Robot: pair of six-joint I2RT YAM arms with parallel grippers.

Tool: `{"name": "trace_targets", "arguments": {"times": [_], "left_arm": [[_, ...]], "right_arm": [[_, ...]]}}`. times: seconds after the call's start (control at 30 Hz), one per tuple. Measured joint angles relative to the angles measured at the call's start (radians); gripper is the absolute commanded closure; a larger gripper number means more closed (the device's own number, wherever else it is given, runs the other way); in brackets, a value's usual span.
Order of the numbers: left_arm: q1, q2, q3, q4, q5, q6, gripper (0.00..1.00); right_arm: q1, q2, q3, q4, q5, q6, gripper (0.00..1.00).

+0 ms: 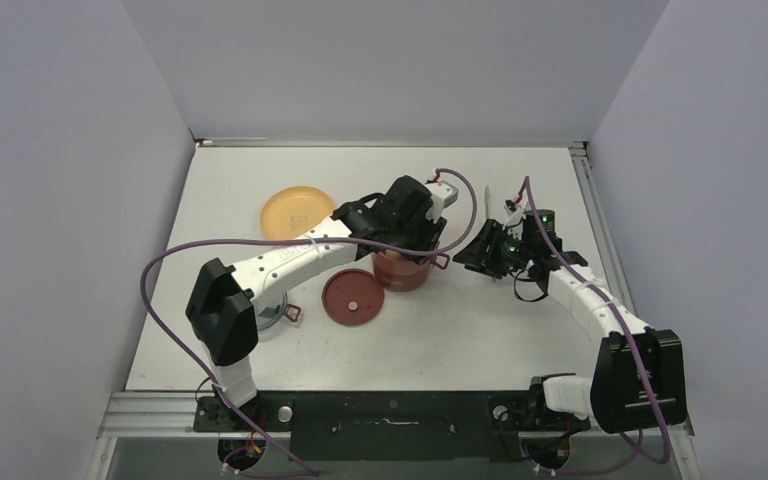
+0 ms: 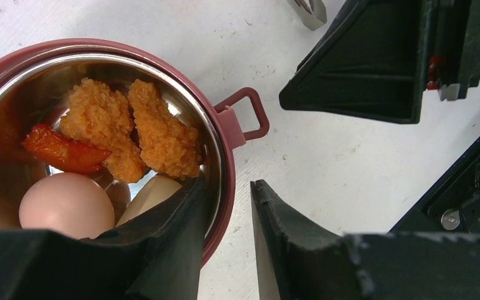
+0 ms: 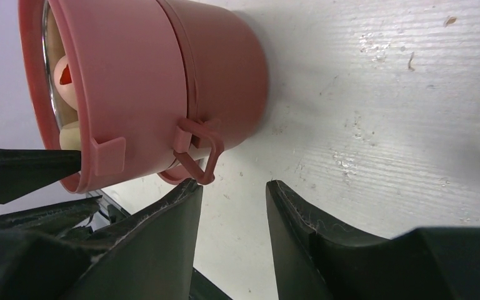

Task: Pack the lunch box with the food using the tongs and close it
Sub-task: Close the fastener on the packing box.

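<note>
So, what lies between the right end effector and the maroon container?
Only bare table shows there in the right wrist view, between the right end effector and the container.

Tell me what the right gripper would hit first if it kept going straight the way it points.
Most likely the lunch box: its side handle sits just ahead of the right gripper, slightly to one side. Depth is unclear, so it might reach the table beside it first.

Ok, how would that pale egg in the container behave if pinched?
The egg looks smooth and round, so it would probably slip from a pinch and roll. On the container's shiny steel floor it likely skids, though the crumbed pieces beside it may block it.
</note>
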Motion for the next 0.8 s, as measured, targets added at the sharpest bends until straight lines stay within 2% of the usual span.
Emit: {"name": "trace_targets", "arguments": {"times": [0.2, 0.8], "left_arm": [[0.003, 0.002, -0.001, 0.008, 0.007, -0.011, 0.78], [-0.006, 0.016, -0.038, 0.014, -0.032, -0.005, 0.82]], "right_arm": [[0.033, 0.000, -0.013, 0.028, 0.003, 0.029, 0.59], [0.070, 0.044, -0.064, 0.088, 0.038, 0.063, 0.64]]}}
